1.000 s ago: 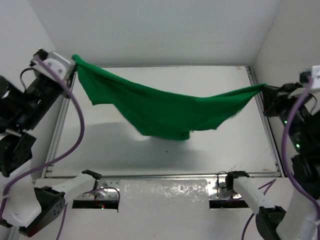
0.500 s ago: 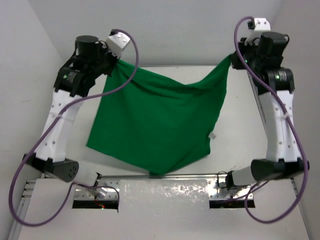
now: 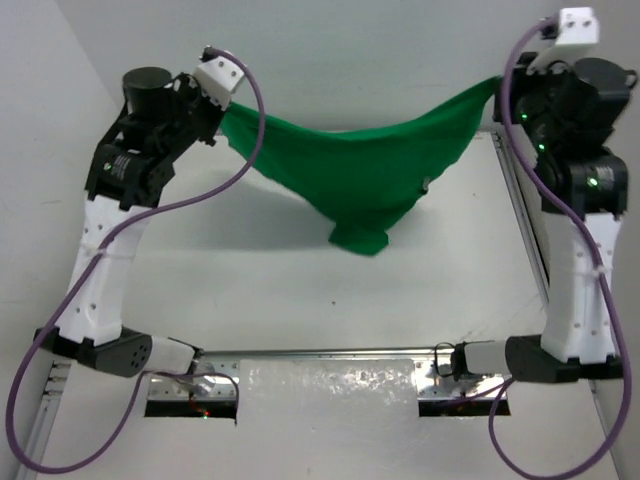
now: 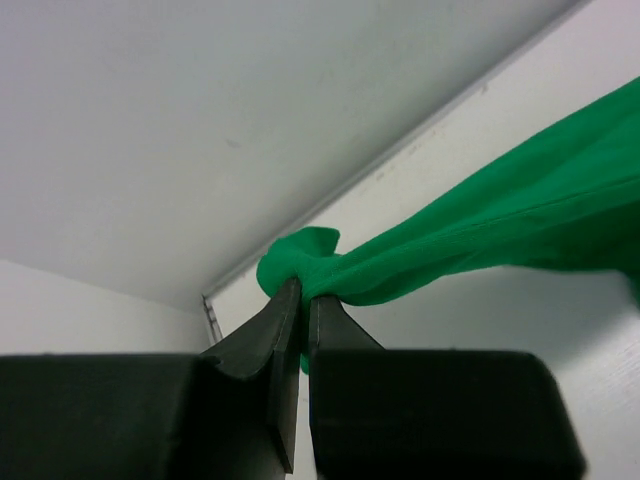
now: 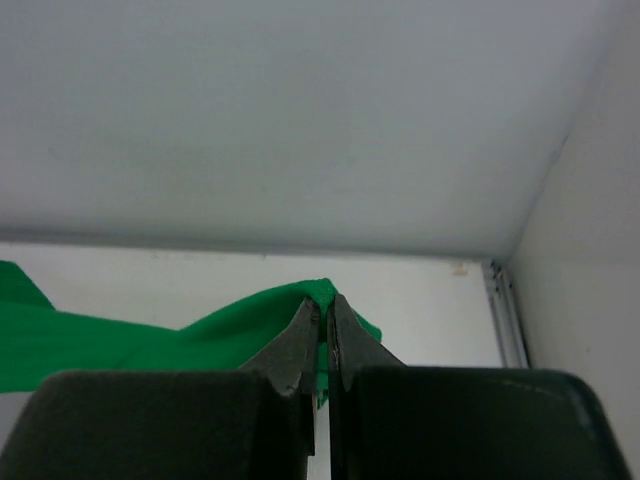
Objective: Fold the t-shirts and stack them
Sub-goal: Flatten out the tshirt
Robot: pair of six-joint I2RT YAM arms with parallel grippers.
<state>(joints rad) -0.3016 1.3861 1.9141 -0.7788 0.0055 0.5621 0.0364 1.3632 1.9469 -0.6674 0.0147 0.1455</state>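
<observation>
Above the table (image 3: 300, 300), left tool (image 4: 298, 292) and right tool (image 5: 326, 306) each pinch the t-shirt (image 3: 350, 185) — it sags between.

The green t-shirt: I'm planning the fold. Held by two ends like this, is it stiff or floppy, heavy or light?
Likely very floppy: the green t-shirt sags deeply between the left pincer and right pincer. Probably light: a small pinched bunch at each end carries it all. It may crumple when lowered, since its low middle hangs loose.
</observation>
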